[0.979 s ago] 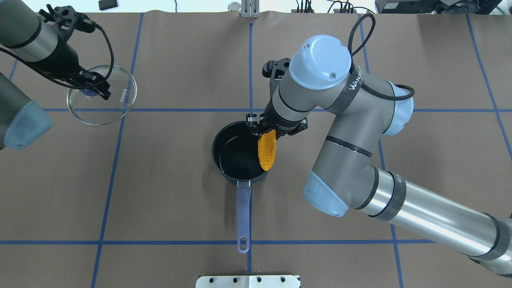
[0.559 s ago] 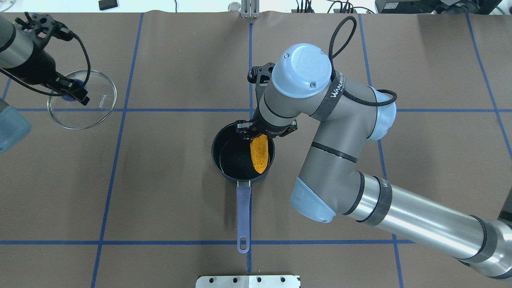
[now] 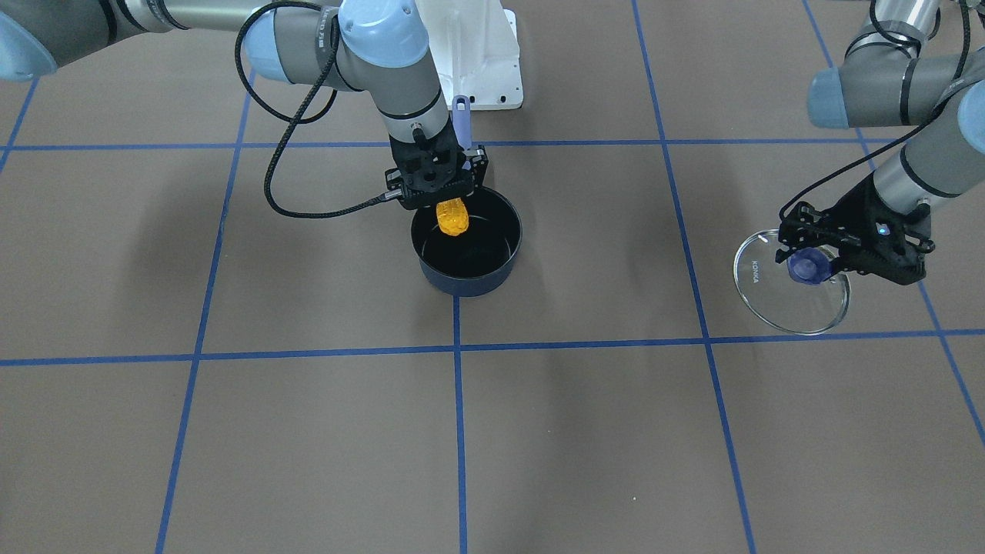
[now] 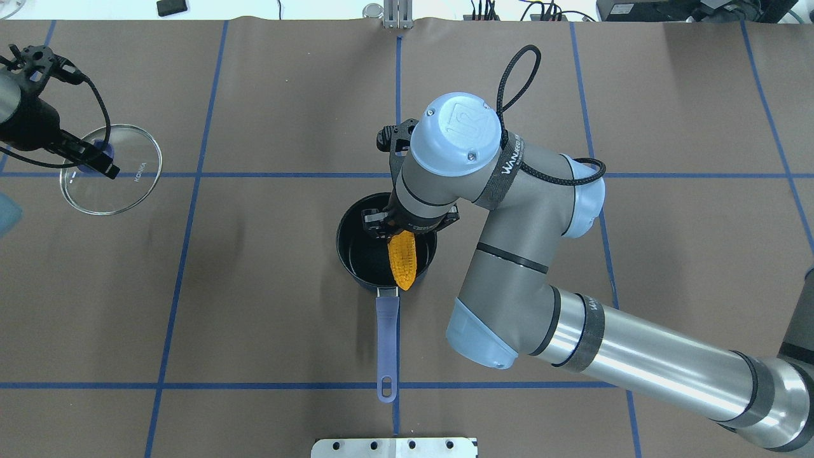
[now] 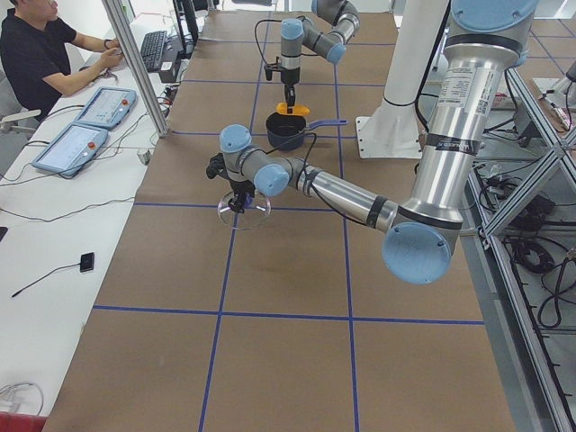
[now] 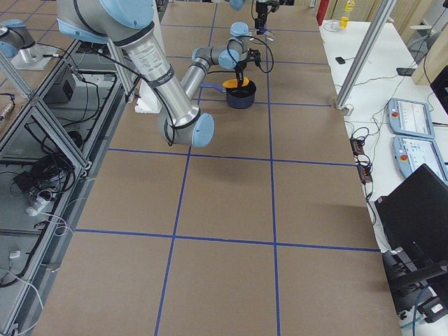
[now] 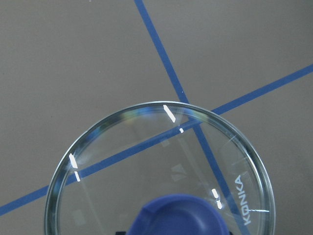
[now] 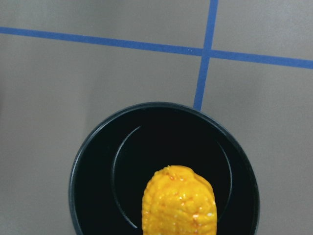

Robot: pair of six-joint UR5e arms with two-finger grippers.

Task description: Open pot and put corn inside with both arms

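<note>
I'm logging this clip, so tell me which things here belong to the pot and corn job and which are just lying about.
Part of the job:
pot, open
corn, held over the pot by the right arm
lid, held by its knob by the left arm

Lying about:
small black box beyond the mat's far edge
two tablets and a keyboard on the side bench

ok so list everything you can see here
pot: one, navy with periwinkle handle, table centre, open
corn: one, yellow-orange, held level over the pot's mouth
glass lid: one, clear with blue knob, over the table on the robot's left
table: one, brown with blue tape grid
person: one, black shirt, seated at side desk
pendants: two, grey-blue, on that desk
left gripper: one, black, shut on the glass lid
right gripper: one, black, shut on the corn's middle
</note>
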